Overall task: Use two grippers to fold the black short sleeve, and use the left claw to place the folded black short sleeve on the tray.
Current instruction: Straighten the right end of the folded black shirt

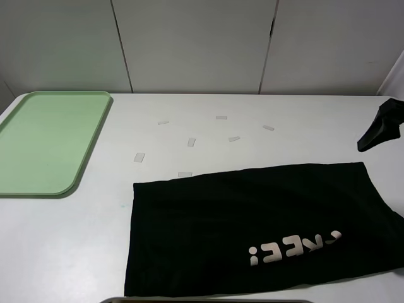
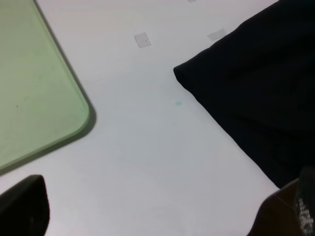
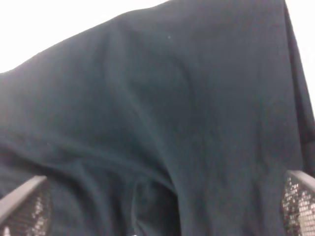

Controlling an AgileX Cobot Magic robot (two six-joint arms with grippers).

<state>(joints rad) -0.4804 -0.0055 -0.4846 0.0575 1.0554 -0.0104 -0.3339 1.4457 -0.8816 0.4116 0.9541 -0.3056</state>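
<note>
The black short sleeve [image 1: 252, 221] lies folded into a long band on the white table, its white letters [image 1: 293, 247] near the front edge. The pale green tray [image 1: 44, 142] sits at the far left with nothing on it. My left gripper [image 2: 157, 216] hovers open over bare table between the tray's corner [image 2: 29, 83] and the shirt's left corner [image 2: 256, 83]; it is outside the exterior high view. My right gripper [image 3: 162, 211] is open high above the black cloth [image 3: 162, 108], holding nothing. A black end of the right arm [image 1: 380, 128] shows at the right edge.
Several small clear tape pieces [image 1: 189, 142] are scattered on the table behind the shirt. White wall panels [image 1: 196, 44] stand along the back edge. A tiny teal speck [image 2: 177, 103] marks the table near the shirt's corner.
</note>
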